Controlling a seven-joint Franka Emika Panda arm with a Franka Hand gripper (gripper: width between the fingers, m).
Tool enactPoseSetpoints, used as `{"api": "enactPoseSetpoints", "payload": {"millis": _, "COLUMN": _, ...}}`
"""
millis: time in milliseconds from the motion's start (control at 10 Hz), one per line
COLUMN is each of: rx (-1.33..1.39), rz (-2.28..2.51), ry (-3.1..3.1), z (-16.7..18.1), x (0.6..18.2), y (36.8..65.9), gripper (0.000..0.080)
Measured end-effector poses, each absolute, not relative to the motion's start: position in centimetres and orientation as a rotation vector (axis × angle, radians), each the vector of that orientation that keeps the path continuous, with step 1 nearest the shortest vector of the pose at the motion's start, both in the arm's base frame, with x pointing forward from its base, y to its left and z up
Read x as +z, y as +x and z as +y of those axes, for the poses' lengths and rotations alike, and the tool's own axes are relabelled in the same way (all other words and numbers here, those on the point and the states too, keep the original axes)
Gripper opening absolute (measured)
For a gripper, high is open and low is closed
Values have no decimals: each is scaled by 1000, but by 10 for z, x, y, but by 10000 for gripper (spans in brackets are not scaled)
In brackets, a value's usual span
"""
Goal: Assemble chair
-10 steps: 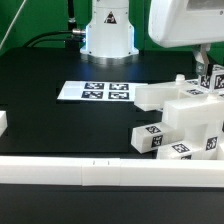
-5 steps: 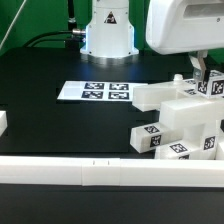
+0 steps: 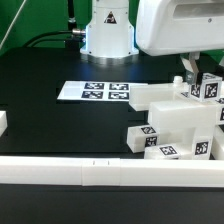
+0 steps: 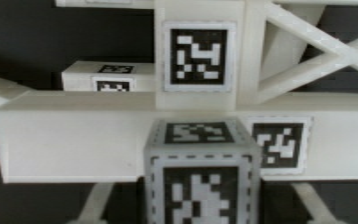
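The black worktop [image 3: 60, 120] fills most of the exterior view. A long white border rail [image 3: 60, 172] runs along its near edge, and the marker board [image 3: 95, 91] lies flat in the middle.

The arm [image 3: 180, 28] hangs over the exterior view's right. Compared with 1 second ago, its white housing sits further toward that view's left and covers more of the frame.

Under it is the chair [image 3: 180, 115], a part-built stack of white tagged pieces. It has shifted the same way as the arm, so the near tagged ends now sit a little closer to the marker board. Because the stack travelled with the arm, it is probably being dragged or turned into a better pose for the next joint, not left standing.

The wrist view shows the stack close up. The cross-braced frame [image 4: 318, 50] stands behind the seat slab [image 4: 87, 125], and 1 tagged post [image 4: 202, 175] stands nearest the camera.

The claw [image 3: 189, 72] dips in at the top of the stack beside an upper tagged piece. Its jaws are pinching a part.

A small white block [image 3: 3, 122] sits alone at the exterior view's left edge, well apart from the rest.
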State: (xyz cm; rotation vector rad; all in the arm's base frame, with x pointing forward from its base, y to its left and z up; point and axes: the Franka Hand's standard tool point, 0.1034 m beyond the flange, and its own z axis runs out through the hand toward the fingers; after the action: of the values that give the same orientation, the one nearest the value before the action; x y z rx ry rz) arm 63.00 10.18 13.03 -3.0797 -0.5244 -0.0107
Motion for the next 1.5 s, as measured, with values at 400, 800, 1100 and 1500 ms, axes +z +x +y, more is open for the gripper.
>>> {"api": "enactPoseSetpoints", "payload": {"millis": 400, "rx": -10, "rz": -474, "ry": -3088, "z": 102, "x": 130, "y": 630, "gripper": 284}}
{"api": "enactPoseSetpoints", "payload": {"millis": 800, "rx": -2, "rz": 62, "ry": -3118, "z": 101, "x": 130, "y": 629, "gripper": 284}}
{"api": "enactPoseSetpoints", "payload": {"millis": 1100, "rx": 0, "rz": 571, "ry": -3058, "z": 100, "x": 129, "y": 629, "gripper": 284}}
{"api": "enactPoseSetpoints", "payload": {"millis": 1500, "rx": -7, "rz": 1088, "ry": -2904, "z": 99, "x": 129, "y": 633, "gripper": 284}}
